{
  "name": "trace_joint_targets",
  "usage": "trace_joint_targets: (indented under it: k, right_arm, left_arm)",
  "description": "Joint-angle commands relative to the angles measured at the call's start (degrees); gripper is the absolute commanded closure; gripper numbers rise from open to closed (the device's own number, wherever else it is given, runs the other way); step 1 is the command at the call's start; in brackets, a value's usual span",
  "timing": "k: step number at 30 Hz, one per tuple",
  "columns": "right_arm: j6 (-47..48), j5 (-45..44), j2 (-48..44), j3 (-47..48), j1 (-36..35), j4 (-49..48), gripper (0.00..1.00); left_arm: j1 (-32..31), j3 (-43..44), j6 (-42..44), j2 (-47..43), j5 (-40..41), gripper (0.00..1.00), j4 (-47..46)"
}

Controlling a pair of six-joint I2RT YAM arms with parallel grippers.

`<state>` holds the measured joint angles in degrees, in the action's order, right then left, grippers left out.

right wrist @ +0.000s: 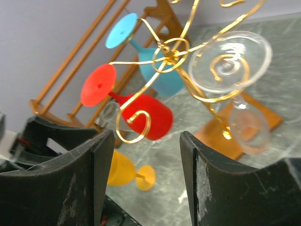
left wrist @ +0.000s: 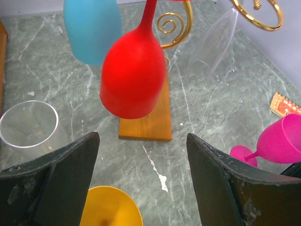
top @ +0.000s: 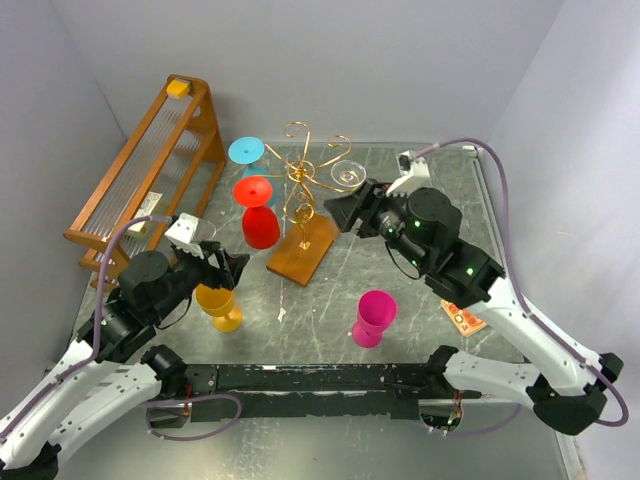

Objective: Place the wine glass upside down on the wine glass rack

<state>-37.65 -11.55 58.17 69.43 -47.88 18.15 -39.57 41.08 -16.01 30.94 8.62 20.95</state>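
The gold wire wine glass rack stands mid-table on its brown wooden base. A red glass, a blue glass and a clear glass hang upside down from its arms. A yellow glass and a pink glass stand upright on the table. My left gripper is open and empty just above the yellow glass. My right gripper is open and empty, close beside the hanging clear glass and facing the rack.
A tall orange-brown slatted frame stands at the back left. A clear glass stands on the table left of my left gripper. An orange card lies under the right arm. Grey walls close in the table.
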Motion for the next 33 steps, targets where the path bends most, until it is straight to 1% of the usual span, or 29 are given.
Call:
trace_joint_targets:
  k: [1,4,6,9,11,14,18,21,25,30,33]
  right_arm:
    - [6.73,-7.05,-4.85,-2.36,0.24,6.93,0.42]
    - [8.00,-9.55,-7.66,-4.76,0.32,10.38,0.42]
    - [6.91,-10.14,-9.07,-7.35,0.26,12.37,0.42]
    - [2.72,-9.18,-10.10,-11.27,0.24,16.47,0.42]
    - [-1.06,-11.04,-9.99,-11.75,0.24,21.14,0.42]
    - [-5.11,-13.16,-9.98,-13.84,0.24,27.22,0.42]
    - [-6.73,-12.70,-9.11,-12.95,0.21,34.06,0.42]
    - [-8.12,-11.64,-6.55,-11.16,0.22,39.60,0.42]
    - [-9.20,-10.06,-4.38,-9.66,0.21,43.72,0.42]
    - [-13.61,-15.56,-4.84,-8.26,0.22,49.92,0.43]
    - [-13.15,-14.81,-6.52,-7.26,0.20,50.01,0.46]
  left_arm:
    - [0.29,1.81,-1.40,-2.11,0.06,0.15,0.34]
    - [0.32,1.86,-2.06,-2.95,0.93,0.15,0.70]
    - [0.29,1.94,-3.24,-3.37,1.34,0.15,1.12]
    - [0.28,1.56,-3.59,-4.38,0.97,0.15,1.31]
    - [0.31,1.26,-5.74,-5.05,0.87,0.15,1.13]
    - [0.29,0.37,-6.37,-5.96,0.78,0.15,0.22]
    - [0.29,-0.44,-6.75,-7.13,1.24,0.15,-0.40]
    - [0.30,-1.23,-7.05,-8.11,1.84,0.15,-0.20]
    - [0.29,-1.71,-8.21,-9.58,2.20,0.15,0.41]
    - [0.30,-2.12,-9.76,-12.11,2.87,0.16,1.96]
    - [0.33,-2.15,-9.96,-13.28,3.34,0.15,2.16]
